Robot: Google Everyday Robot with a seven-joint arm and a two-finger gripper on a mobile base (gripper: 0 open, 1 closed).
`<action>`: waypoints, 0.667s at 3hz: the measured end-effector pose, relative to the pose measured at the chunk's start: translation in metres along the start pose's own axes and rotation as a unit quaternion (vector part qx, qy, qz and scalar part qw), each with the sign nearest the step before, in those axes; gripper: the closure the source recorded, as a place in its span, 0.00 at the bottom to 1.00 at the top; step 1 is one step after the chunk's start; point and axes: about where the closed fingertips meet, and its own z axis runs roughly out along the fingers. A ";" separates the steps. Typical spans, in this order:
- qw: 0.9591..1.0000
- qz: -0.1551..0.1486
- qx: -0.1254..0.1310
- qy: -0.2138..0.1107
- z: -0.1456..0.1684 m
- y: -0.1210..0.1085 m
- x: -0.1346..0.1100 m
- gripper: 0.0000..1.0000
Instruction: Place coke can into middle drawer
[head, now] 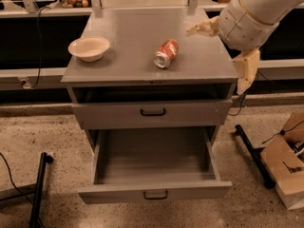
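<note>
The coke can (166, 53) lies on its side on the grey cabinet top (133, 37), right of centre. The middle drawer (153, 192) is pulled out wide below the shut top drawer (152, 113), and nothing is inside it. My gripper (219, 51) hangs over the right edge of the cabinet top, to the right of the can and apart from it. It is open and empty. One cream finger (202, 29) points left toward the can. The other finger (247, 71) points down past the cabinet's side.
A cream-white bowl (89, 48) stands at the left of the cabinet top. A cardboard box (285, 167) and a black bar (254, 158) lie on the floor to the right. A black stand leg (38, 189) is on the floor to the left. Shelves run behind the cabinet.
</note>
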 end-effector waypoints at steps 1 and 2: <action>1.000 0.000 -0.001 0.000 0.001 0.001 -0.001 0.00; 0.998 -0.060 -0.012 0.019 0.002 -0.009 0.003 0.00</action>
